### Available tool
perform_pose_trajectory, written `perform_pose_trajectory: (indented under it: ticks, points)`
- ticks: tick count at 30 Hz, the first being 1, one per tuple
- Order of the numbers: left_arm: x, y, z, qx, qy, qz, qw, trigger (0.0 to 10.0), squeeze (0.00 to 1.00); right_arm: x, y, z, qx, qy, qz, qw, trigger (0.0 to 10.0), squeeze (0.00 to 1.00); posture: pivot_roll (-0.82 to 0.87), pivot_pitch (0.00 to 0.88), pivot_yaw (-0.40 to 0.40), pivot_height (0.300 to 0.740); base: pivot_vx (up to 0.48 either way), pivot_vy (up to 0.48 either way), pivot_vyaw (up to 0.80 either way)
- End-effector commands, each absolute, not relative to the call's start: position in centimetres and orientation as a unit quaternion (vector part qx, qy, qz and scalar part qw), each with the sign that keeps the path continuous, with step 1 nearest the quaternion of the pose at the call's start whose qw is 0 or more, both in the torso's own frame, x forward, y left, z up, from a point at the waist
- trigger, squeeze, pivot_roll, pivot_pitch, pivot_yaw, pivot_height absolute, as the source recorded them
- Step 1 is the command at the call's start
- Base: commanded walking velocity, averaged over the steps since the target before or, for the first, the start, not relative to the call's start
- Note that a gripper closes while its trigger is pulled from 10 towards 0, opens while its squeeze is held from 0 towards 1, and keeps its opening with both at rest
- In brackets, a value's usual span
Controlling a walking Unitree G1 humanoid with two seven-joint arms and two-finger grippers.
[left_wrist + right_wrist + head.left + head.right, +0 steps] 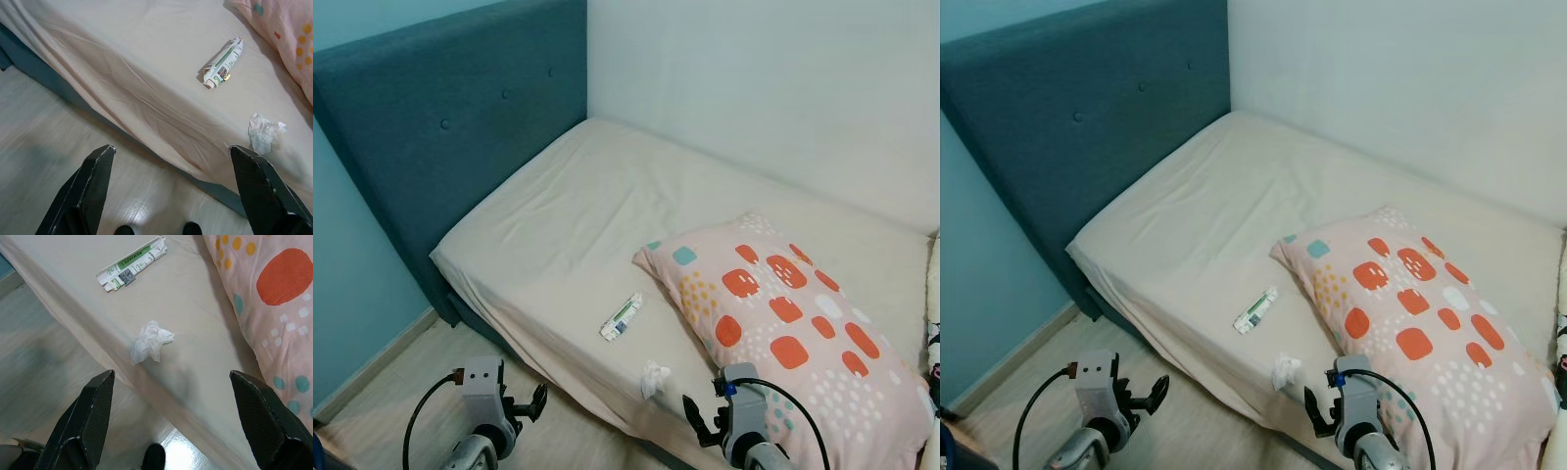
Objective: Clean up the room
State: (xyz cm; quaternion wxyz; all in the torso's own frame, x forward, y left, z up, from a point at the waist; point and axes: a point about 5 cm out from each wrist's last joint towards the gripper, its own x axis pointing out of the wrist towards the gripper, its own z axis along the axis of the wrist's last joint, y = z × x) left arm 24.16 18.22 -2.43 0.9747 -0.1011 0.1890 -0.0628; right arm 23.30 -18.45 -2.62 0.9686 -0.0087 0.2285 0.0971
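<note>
A white and green wrapper (pixel 621 317) lies on the cream bed sheet near the bed's near edge. A crumpled white tissue (pixel 654 378) sits closer to that edge, to the wrapper's right. Both show in the wrist views: wrapper (pixel 222 62) and tissue (pixel 150 342). My left gripper (pixel 530 403) hangs open over the floor in front of the bed. My right gripper (pixel 697 423) is open at the mattress edge, just right of the tissue, holding nothing. Open fingers (pixel 93 416) frame the tissue in the right wrist view.
A pink pillow (pixel 783 323) with orange and teal patches lies on the bed's right half. A blue padded headboard (pixel 450 127) stands at the left, a white wall behind. Light wooden floor (pixel 401 392) lies before the bed (pixel 568 206).
</note>
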Motion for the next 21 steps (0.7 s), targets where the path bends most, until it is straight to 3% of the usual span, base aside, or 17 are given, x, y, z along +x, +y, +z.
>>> perform_pose_trajectory:
  ticks: [1,21]
  points:
    - [23.71,17.72,-2.93,-0.104,0.200,-0.065,0.972,10.0,0.00,23.10,-18.39,-2.83,-0.013,0.234,0.102,0.967,10.0,0.00,-0.10,0.132,-0.062,0.740,0.000,0.000,0.00]
    - [23.78,17.72,-2.87,-0.107,0.198,-0.062,0.972,10.0,0.00,23.22,-18.48,-2.72,-0.011,0.231,0.101,0.968,10.0,0.00,-0.10,0.147,-0.063,0.740,0.000,0.000,0.00]
